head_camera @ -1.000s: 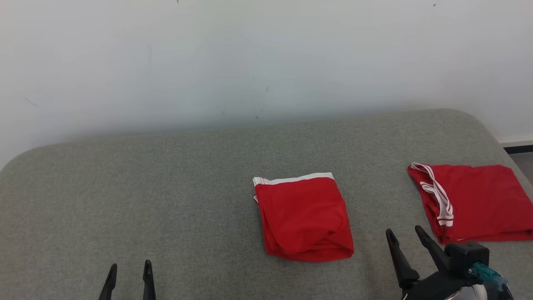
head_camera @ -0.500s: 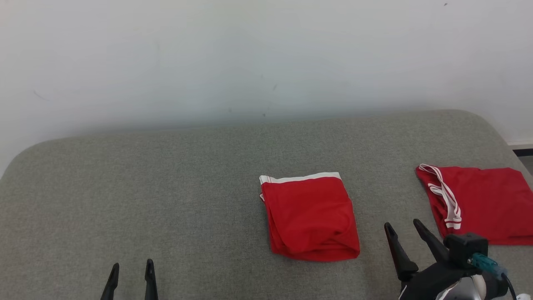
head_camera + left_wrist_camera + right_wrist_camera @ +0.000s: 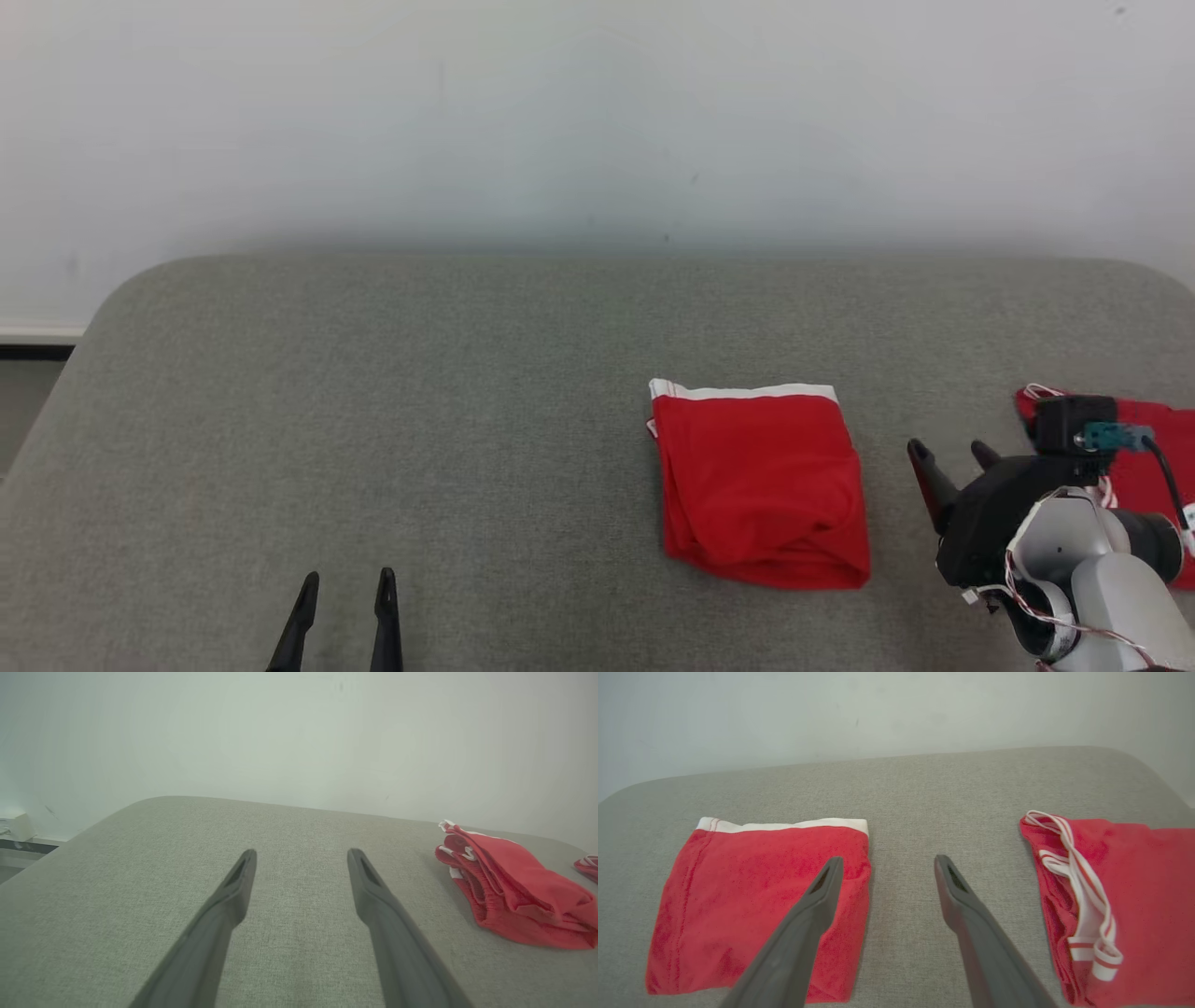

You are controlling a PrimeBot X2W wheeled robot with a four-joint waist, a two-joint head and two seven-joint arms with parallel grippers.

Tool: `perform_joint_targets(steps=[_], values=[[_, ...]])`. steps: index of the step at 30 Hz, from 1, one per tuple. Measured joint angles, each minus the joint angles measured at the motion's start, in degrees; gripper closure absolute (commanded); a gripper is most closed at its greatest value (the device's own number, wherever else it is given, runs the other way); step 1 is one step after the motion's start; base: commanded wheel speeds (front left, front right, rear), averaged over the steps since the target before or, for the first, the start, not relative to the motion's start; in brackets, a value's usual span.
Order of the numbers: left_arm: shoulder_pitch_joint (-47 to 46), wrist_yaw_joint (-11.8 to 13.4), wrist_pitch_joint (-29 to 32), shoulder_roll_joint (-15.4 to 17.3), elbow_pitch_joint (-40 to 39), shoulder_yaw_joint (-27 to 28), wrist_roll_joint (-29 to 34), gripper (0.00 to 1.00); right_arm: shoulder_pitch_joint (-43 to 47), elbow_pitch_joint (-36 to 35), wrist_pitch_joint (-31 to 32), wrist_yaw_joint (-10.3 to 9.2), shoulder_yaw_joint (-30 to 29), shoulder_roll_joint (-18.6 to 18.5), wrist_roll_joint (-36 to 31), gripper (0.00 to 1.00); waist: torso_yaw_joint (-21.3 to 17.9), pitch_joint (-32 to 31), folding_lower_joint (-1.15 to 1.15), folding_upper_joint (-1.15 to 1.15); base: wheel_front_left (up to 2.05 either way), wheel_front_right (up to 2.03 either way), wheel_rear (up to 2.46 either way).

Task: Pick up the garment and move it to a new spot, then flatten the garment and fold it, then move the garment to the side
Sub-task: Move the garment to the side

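A folded red garment with a white waistband lies on the grey padded table, right of centre; it also appears as the red garment in the right wrist view and the red garment in the left wrist view. My right gripper hovers open just right of it, above the bare strip between two garments, with nothing between its fingers. My left gripper stands open at the lower left, far from the cloth, fingers empty.
A second red garment with white straps lies at the table's right end, partly behind my right arm. A pale wall runs behind the table. The rounded left table corner borders the floor.
The head camera has swung left, shifting the whole scene to the right. My right gripper has moved forward at the same height and sits beside the folded garment. Both garments lie as before.
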Motion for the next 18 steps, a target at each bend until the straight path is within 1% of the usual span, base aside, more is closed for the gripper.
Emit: perform_joint_targets(steps=[3,8,13,18], values=[[-0.64,0.0,0.0,0.02,-0.36,-0.82,-0.56,0.0,-2.53,2.91,5.25,0.0,-2.3,1.79,-1.46,0.0,1.58,1.14,0.0,0.0,0.0,0.0,0.0],[-2.29,0.46,0.0,0.0,-1.29,-1.76,-1.15,0.0,-6.05,5.88,10.21,0.0,-5.81,3.39,-4.59,0.0,4.1,3.9,0.01,0.0,0.0,0.0,0.0],[-3.17,0.52,0.0,-0.01,-1.34,-2.75,-1.59,0.0,-7.47,8.04,12.49,0.0,-11.71,5.57,-7.11,0.0,6.71,6.24,0.01,0.0,0.0,0.0,0.0],[-3.59,0.85,0.0,0.0,-1.56,-3.22,-1.75,0.0,-7.5,10.33,16.22,0.0,-14.92,6.87,-10.05,0.0,8.78,8.11,0.01,0.0,0.0,0.0,0.0]])
